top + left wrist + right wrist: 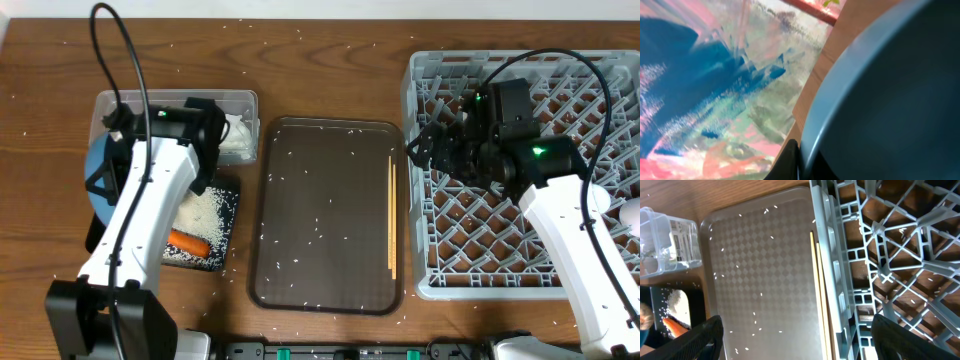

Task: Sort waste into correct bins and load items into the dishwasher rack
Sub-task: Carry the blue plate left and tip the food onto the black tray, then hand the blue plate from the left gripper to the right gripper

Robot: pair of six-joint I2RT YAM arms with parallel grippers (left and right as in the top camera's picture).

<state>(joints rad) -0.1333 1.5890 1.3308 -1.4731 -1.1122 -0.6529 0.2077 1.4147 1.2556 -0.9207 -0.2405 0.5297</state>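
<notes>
Likely step: large blue plate (pixel 890 100) | left gripper (pixel 793 161) at rim (closure unseen) | right gripper (pixel 800 332) spread | next: into dishwasher rack (pixel 425 282).

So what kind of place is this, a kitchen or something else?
Probably a robot test bench staged for dish clearing, not a real kitchen: a grey dishwasher rack, a brown serving tray with chopsticks, and a black tray holding rice grains and a carrot, on a wooden table.
</notes>
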